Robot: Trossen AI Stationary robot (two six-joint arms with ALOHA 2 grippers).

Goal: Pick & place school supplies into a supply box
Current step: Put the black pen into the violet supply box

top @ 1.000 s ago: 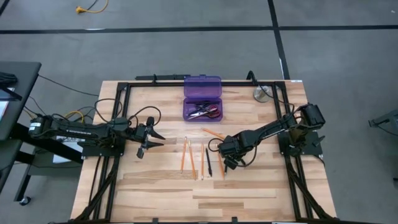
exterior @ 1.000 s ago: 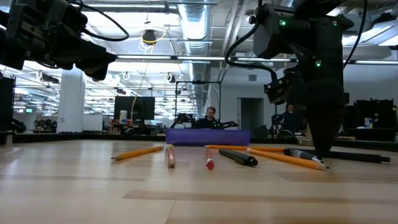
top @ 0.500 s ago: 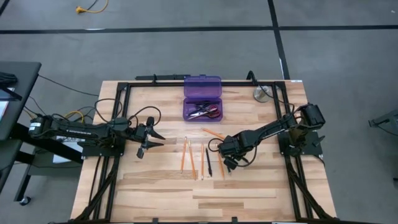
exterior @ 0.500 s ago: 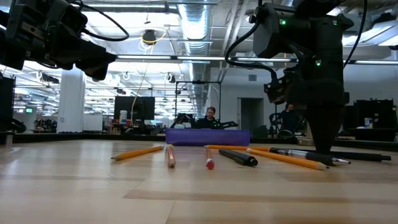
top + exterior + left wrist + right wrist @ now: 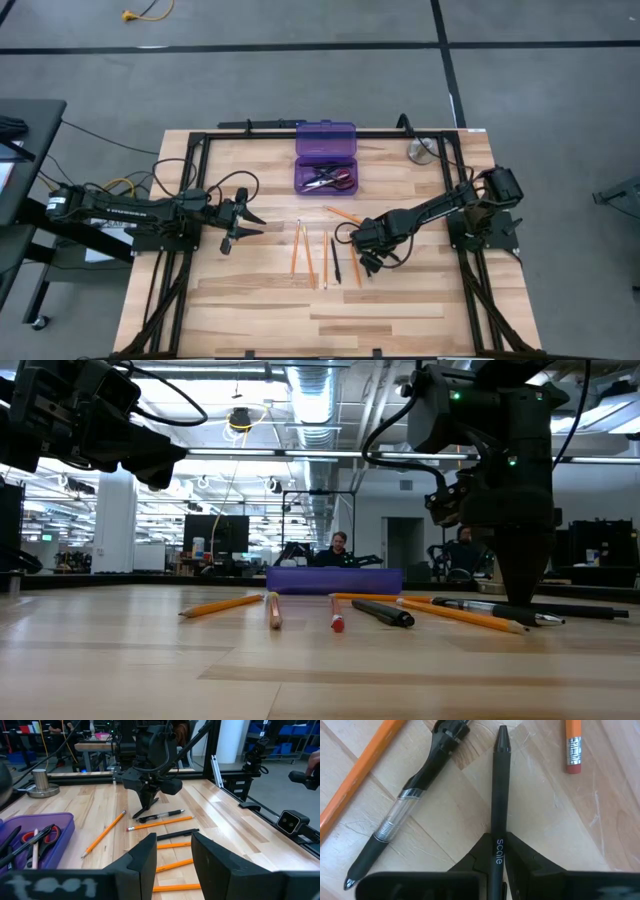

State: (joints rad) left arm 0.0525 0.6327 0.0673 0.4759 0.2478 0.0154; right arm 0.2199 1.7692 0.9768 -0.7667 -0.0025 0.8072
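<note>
Silver metal disc (image 5: 421,151) at approx 1 o'clock on wood worktop (image 5: 260,305). Yellow cable (image 5: 143,13) on floor, 11 o'clock. Person (image 5: 339,548) seated in bkgd.

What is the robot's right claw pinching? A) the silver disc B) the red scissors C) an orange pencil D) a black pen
D: in the right wrist view the right gripper is shut on the black pen, which lies on the table.
</note>
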